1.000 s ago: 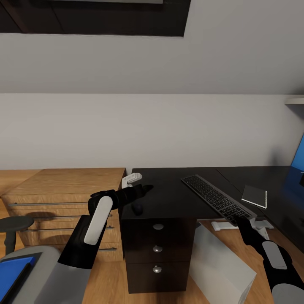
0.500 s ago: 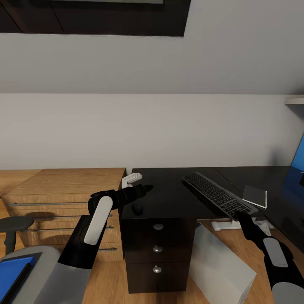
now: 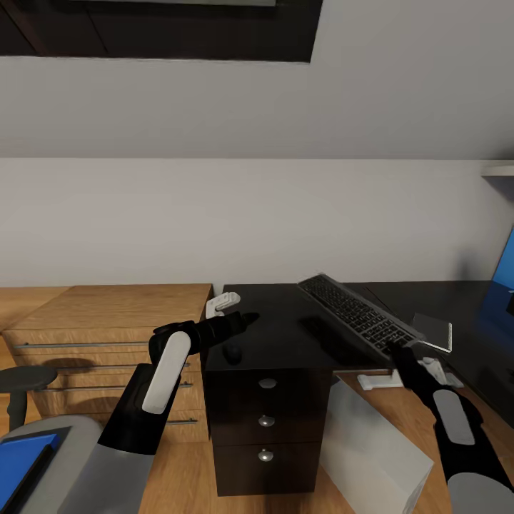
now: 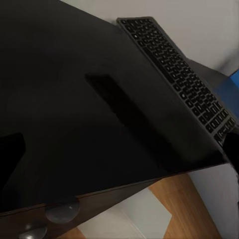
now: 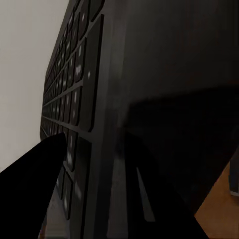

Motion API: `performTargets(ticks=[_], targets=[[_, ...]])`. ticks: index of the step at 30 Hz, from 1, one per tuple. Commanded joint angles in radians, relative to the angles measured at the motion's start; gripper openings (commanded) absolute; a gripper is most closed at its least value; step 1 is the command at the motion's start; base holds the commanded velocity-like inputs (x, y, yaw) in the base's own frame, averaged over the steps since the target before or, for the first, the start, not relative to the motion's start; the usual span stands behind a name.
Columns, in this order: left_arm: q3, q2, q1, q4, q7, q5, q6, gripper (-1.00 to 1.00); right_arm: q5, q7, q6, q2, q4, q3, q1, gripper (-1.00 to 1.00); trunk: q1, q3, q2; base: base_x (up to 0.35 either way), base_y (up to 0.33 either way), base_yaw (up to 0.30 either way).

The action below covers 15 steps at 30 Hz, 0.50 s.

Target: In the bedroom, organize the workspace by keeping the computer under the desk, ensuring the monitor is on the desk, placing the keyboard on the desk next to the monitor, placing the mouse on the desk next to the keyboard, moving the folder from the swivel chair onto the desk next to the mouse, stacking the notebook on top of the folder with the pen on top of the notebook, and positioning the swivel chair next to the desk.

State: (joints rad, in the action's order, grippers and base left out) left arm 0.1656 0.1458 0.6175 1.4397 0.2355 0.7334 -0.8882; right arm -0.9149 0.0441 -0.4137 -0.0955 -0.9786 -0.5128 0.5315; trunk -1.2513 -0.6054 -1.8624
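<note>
One keyboard (image 3: 355, 313), now higher above desk (image 3: 285, 328)

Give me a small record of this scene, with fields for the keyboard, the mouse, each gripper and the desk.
keyboard: keyboard lifted off the desk and tilted, its shadow on the desktop below it
right gripper: right gripper grips the keyboard's near end, jaws shut on it
mouse: mouse lies on the desk near its front edge
left gripper: left gripper hovers over the desk's left end, holding nothing; jaw state unclear
desk: black desk with three drawers under the left part
</note>
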Motion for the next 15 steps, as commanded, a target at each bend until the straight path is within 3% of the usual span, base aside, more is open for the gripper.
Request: performTargets(ticks=[1, 5, 10, 11, 12, 15], targets=[[0.000, 0.000, 0.001, 0.001, 0.010, 0.011, -0.003, 1.00, 0.005, 0.002, -0.006, 0.006, -0.010, -0.003, 0.001, -1.00, 0.000, -0.001, -0.001, 0.000, 0.000, 0.000], [0.000, 0.000, 0.001, 0.001, 0.010, 0.011, -0.002, 1.00, 0.005, 0.001, -0.004, 0.040, -0.044, 0.001, 0.000, -1.00, 0.000, -0.001, -0.001, 0.000, 0.000, 0.000], [0.000, 0.000, 0.001, 0.001, 0.010, 0.011, -0.002, 1.00, 0.003, -0.001, 0.065, 0.109, -0.057, 0.002, -0.001, -1.00, 0.000, -0.001, -0.001, 0.000, 0.000, 0.000], [0.000, 0.000, 0.001, 0.001, 0.010, 0.011, -0.002, 1.00, 0.003, -0.001, 0.108, 0.135, -0.058, 0.002, -0.001, -1.00, 0.000, -0.001, -0.001, 0.000, 0.000, 0.000], [-0.001, 0.000, 0.001, 0.002, 0.010, 0.011, -0.003, 1.00, 0.002, -0.004, 0.255, 0.192, -0.059, 0.003, -0.001, -1.00, 0.000, -0.001, -0.001, 0.000, 0.000, 0.000], [-0.001, 0.000, 0.001, 0.002, 0.010, 0.010, -0.003, 1.00, 0.002, -0.007, 0.366, 0.233, -0.055, 0.019, -0.001, -1.00, 0.000, -0.001, -0.001, 0.000, 0.000, 0.000]])
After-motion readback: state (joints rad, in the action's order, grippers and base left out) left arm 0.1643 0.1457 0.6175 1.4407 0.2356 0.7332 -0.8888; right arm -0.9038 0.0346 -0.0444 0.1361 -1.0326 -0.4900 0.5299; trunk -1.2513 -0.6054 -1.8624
